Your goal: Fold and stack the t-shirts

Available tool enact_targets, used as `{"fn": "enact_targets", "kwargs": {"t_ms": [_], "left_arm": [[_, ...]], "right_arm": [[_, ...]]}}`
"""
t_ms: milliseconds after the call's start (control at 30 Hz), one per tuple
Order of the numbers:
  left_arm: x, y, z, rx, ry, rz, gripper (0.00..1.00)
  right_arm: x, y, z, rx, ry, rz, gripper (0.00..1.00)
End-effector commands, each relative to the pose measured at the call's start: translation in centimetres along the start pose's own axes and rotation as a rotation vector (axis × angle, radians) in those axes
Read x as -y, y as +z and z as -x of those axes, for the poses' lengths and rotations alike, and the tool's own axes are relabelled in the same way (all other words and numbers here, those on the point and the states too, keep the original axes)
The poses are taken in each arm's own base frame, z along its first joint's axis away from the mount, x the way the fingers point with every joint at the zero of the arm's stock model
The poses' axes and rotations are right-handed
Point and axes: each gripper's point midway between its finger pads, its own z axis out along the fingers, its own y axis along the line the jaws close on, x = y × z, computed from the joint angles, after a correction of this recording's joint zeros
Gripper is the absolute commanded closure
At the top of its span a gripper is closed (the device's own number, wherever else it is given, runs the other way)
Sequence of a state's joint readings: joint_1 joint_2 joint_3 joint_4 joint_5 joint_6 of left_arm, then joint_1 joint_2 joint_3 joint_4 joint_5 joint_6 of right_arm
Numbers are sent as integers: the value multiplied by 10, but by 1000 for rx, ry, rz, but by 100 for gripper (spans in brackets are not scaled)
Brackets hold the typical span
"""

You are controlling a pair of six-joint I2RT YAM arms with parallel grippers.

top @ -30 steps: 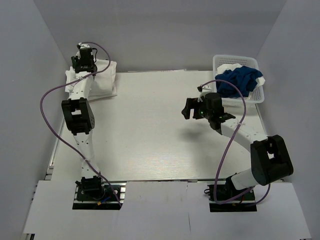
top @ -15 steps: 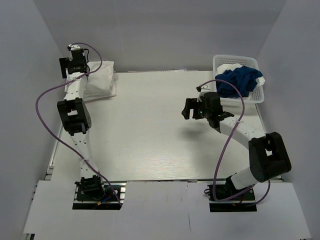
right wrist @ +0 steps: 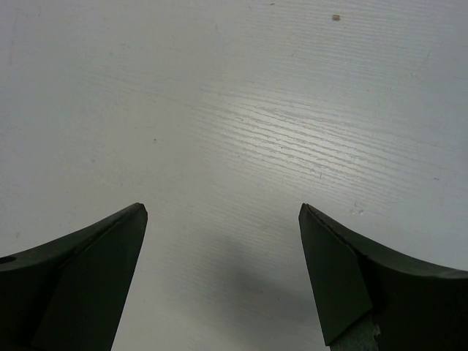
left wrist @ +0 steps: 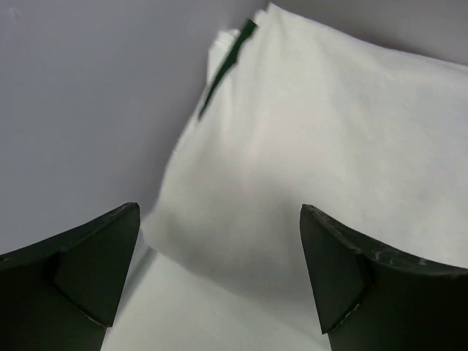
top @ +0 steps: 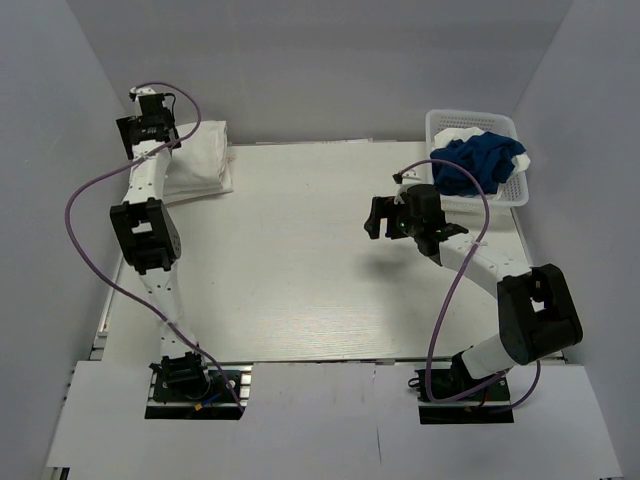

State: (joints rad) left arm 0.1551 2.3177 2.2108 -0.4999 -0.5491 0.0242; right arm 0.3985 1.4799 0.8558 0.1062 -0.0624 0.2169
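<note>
A folded stack of white t-shirts (top: 197,160) lies at the table's far left corner. In the left wrist view the stack's top white t-shirt (left wrist: 307,146) fills the frame, and a dark green t-shirt's edge (left wrist: 225,67) peeks out of the layers. My left gripper (top: 141,128) hovers just left of the stack, open and empty (left wrist: 219,210). A royal blue t-shirt (top: 478,166) and a white t-shirt (top: 456,133) lie crumpled in the basket. My right gripper (top: 376,218) hangs open over bare table (right wrist: 223,208), left of the basket, holding nothing.
The white mesh basket (top: 440,121) stands at the far right corner. Grey walls close in the table on the left, back and right. Purple cables loop from both arms. The white tabletop (top: 290,260) stretches between the arms.
My left gripper has opened and let go of the white stack. The stack has settled flatter. The right arm has scarcely moved.
</note>
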Motion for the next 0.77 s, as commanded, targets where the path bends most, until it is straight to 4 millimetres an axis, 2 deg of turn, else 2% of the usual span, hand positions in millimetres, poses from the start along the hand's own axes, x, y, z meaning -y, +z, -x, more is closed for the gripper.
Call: {"fn": "enact_targets", "kwargs": {"t_ms": [0,67,100,133,167,200,233,267,333,400,433,467,533,567,633,667,733], "left_arm": [[4,-86,47,7,-228,-175,0],[25,-117,48,14,-325,-313,0],[36,-151,30,5,-336,-402,0],[44,-168,43,87,-391,-464,0],[49,-185,37,95,-408,-511,0],[64,-196,-2,12,-423,-560,0],[64,-240,5,53,-434,-651,0],[76,-248,-34,19,-426,-700,0],[100,-302,-53,33,-452,-919,0],[106,-335,-88,12,-463,-1040,0],[110,-342,-103,-20,-456,-1062,0],[117,-347,-129,-63,-426,-1084,0],[120,-364,-143,-89,-399,-1149,0],[122,-367,-160,-118,-369,-1152,0],[117,-373,-166,-104,-368,-1154,0],[115,-371,-174,-106,-352,-1133,0],[110,-369,-177,-100,-345,-1110,0]], "right_arm": [[-7,-9,33,106,2,18,10],[-7,-9,34,112,15,20,10],[-9,-11,36,119,25,22,10],[-11,-12,34,116,34,28,10],[-11,-12,33,137,43,39,10],[-15,-17,37,162,51,57,10],[-15,-21,31,169,56,61,10],[-16,-25,31,191,52,67,10],[-16,-29,29,198,57,68,10],[-19,-30,31,200,68,83,10],[-21,-31,33,205,72,89,10],[-23,-30,34,210,96,102,10],[-26,-30,39,236,111,113,10],[-23,-27,33,224,137,108,10],[-24,-26,30,230,133,116,10],[-24,-25,25,221,131,116,10],[-21,-25,25,221,158,100,10]]}}
